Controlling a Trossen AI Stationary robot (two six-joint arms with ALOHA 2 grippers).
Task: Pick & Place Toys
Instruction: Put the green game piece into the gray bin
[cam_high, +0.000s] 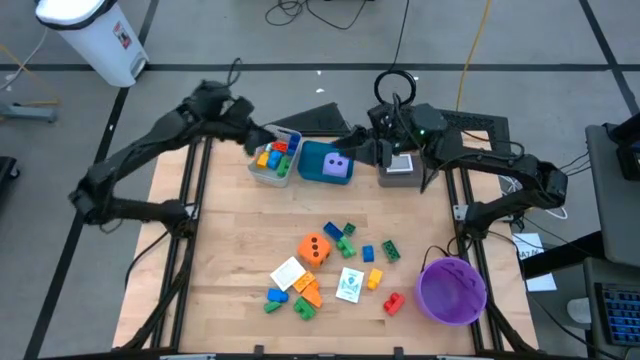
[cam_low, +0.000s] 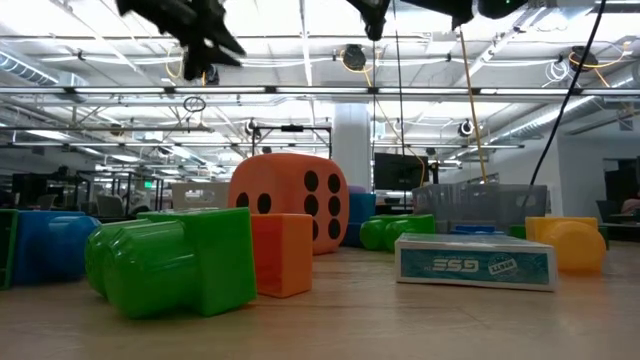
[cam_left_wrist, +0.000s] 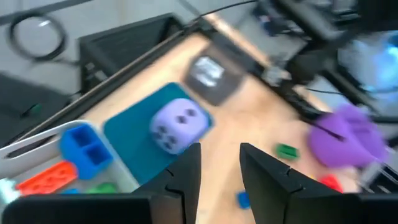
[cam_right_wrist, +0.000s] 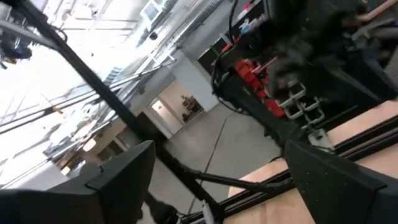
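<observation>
High view: I hold the left end effector (cam_high: 258, 140), fingers slightly apart and empty, above the grey tray (cam_high: 275, 160) of sorted bricks (cam_high: 272, 156). Right end effector (cam_high: 372, 150), fingers wide apart, moves high above the table near the teal tray (cam_high: 312, 163), where the purple die (cam_high: 338, 168) sits flat; a cube has no long axis.

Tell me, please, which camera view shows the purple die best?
The left wrist view: the purple die shows large on the teal tray, its dots visible. The high view shows it small on that tray. The low and right wrist views do not show it.
</observation>
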